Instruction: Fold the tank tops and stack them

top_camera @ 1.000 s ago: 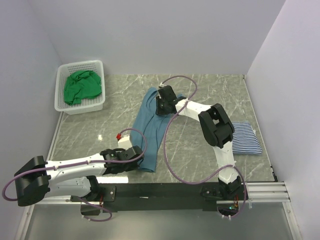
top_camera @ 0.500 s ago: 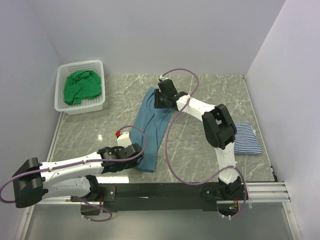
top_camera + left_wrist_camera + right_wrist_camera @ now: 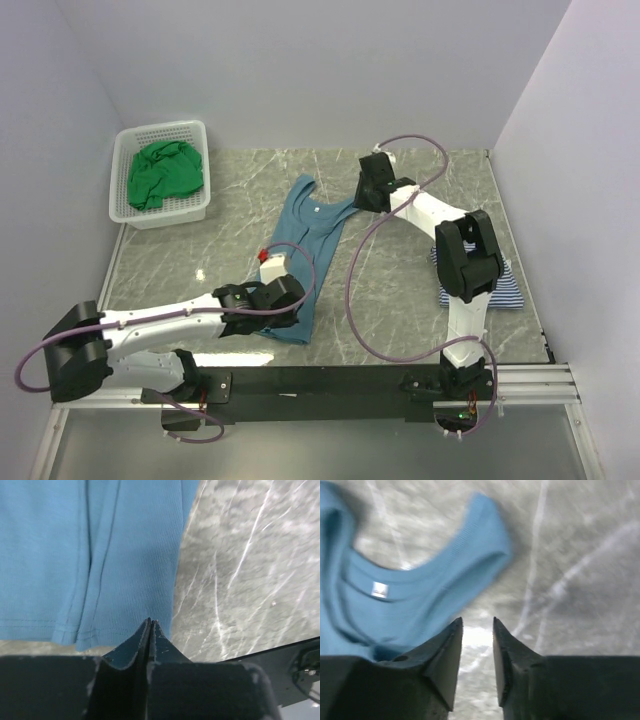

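We see the plain teal-blue cloth tank top (image 3: 300, 250) lying at the middle of the marble tabletop (image 3: 200, 255). The left gripper (image 3: 150, 622) has its fingers pressed together at the near hem. The right gripper (image 3: 477, 622) stands part-open and empty by a far strap.

Top view: striped top (image 3: 512, 290) mostly hid behind right arm (image 3: 466, 262). Left wrist cam: teal top (image 3: 75, 555) cut off at top & left edges, and I can't tell if left gripper (image 3: 150, 625) pinches any hem. Right wrist cam is blurred; teal top runs off left edge there.
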### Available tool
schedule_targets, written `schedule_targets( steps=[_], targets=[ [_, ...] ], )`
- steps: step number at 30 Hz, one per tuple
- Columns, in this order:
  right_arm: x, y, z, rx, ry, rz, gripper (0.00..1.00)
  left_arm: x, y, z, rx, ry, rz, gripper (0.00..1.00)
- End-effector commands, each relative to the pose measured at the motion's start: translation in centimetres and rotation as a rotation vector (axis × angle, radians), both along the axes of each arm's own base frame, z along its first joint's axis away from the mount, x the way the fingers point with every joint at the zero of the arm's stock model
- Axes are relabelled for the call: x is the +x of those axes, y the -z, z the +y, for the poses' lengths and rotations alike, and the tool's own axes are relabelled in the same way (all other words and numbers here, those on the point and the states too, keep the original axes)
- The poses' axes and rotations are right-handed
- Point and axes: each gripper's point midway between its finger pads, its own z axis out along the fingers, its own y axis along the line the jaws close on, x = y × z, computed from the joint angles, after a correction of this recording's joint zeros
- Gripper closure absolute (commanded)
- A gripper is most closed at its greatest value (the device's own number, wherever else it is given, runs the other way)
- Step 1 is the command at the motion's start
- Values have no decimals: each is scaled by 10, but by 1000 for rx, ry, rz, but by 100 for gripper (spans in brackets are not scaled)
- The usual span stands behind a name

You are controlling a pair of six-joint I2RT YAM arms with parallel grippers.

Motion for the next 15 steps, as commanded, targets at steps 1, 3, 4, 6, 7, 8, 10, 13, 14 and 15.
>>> schedule_targets(
  steps=[1, 3, 4, 6, 7, 8, 10, 13, 14, 15],
  targets=[
    [-3, 0, 0, 6, 10, -11, 64, 0, -5, -21, -40, 66, -3, 95],
    [-3, 7, 3, 11, -2, 1, 70, -1, 1, -22, -31, 69, 9, 96],
    [-2, 10, 3, 7, 1, 6, 72, -1, 2, -23, -30, 70, 11, 95],
    [-1, 17, 2, 0, 6, 21, 78, -2, 4, -22, -18, 70, 15, 95],
    [0, 18, 3, -2, 6, 20, 79, -1, 5, -21, -13, 66, 14, 95],
    [0, 22, 3, -4, 5, 28, 80, -1, 5, -19, -7, 66, 15, 94],
    [3, 23, 5, -2, 5, 28, 80, -1, 6, -18, -1, 63, 13, 93],
    [6, 29, 6, -7, 3, 45, 81, -1, 6, -18, 1, 64, 13, 93],
    [7, 32, 8, -4, -1, 50, 81, -1, 7, -18, 3, 64, 12, 93],
    [8, 33, 9, -5, -4, 49, 81, -1, 8, -16, 7, 63, 14, 93]
  ],
)
